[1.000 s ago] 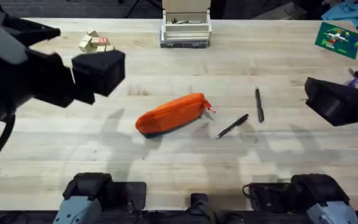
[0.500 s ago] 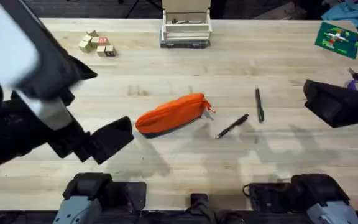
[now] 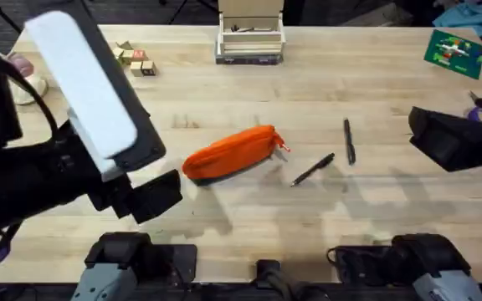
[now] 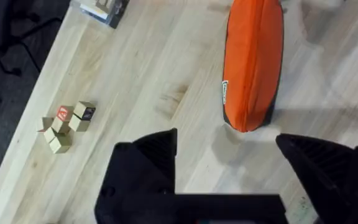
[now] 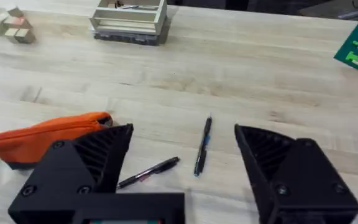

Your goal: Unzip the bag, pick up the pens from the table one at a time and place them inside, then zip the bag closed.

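left gripper (image 4: pixel 225 165), fingers apart, hovers just off the orange pouch (image 3: pixel 228 154)'s blunt end, nearer than the spread right gripper (image 5: pixel 182 162); pouch's long axis runs straight away from it

I can read no text here. From my left wrist I see a small pale label strip (image 4: pixel 225 93) sewn on the side of the soft orange fabric pouch (image 4: pixel 252 59), but its lettering is too small to make out.
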